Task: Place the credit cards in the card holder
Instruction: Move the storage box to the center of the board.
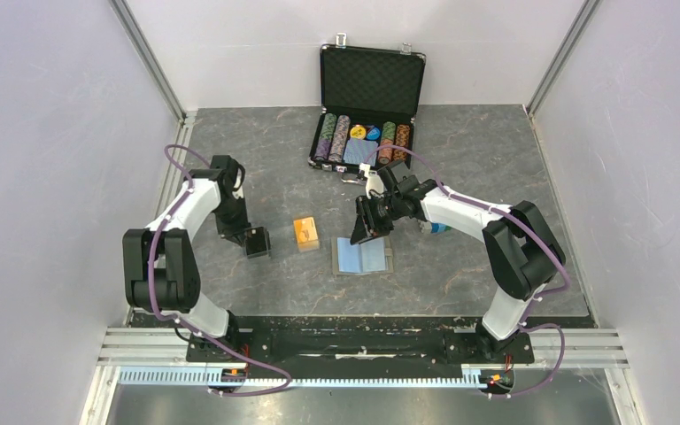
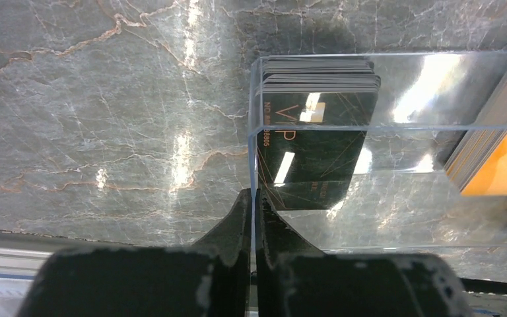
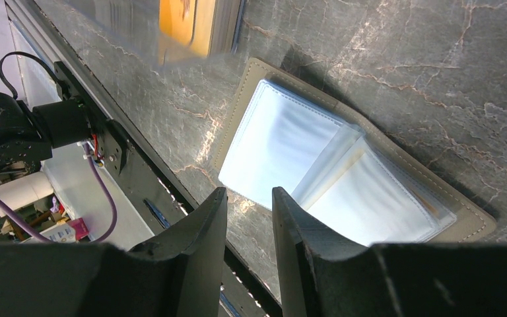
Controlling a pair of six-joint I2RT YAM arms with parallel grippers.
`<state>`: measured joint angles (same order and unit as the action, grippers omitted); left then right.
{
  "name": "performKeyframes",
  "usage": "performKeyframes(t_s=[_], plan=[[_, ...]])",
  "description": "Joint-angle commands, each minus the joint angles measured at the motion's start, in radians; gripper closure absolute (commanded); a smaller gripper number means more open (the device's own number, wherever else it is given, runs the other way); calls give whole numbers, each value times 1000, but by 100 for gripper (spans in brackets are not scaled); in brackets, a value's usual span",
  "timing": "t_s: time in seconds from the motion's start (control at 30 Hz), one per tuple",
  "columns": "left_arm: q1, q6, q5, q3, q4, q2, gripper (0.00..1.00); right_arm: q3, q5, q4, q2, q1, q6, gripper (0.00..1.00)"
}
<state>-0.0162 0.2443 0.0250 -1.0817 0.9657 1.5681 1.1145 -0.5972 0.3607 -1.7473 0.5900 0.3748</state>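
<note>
A stack of glossy black credit cards point(image 2: 317, 125) stands in a clear plastic box point(image 2: 396, 61), with orange credit cards point(image 2: 502, 162) at the box's right end. My left gripper point(image 2: 256, 195) is shut on the box's thin left wall, beside the black cards. From above, the left gripper point(image 1: 242, 242) sits at the black cards point(image 1: 258, 237), and the orange cards point(image 1: 305, 232) stand to their right. The khaki card holder point(image 1: 363, 257) lies open on the table, its light blue sleeves point(image 3: 284, 148) up. My right gripper point(image 3: 249, 193) hovers open over its far edge, holding nothing.
A black foam-lined poker chip case point(image 1: 367, 106) stands open at the back centre, with chips and a blue deck inside. A small blue object point(image 1: 436, 227) lies under the right arm. Walls close in the left, right and back sides.
</note>
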Motion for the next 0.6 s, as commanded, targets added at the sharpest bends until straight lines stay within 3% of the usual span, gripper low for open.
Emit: performKeyframes(t_s=[0.0, 0.1, 0.33, 0.57], plan=[[15, -8, 15, -6, -23, -46, 98, 2, -10, -16, 0, 4, 9, 66], [54, 18, -10, 0, -31, -59, 98, 7, -10, -14, 1, 3, 8, 66], [50, 110, -173, 32, -117, -89, 98, 13, -3, -14, 14, 4, 8, 66], [39, 256, -237, 72, -236, -120, 98, 45, 5, -3, 27, 4, 8, 64]])
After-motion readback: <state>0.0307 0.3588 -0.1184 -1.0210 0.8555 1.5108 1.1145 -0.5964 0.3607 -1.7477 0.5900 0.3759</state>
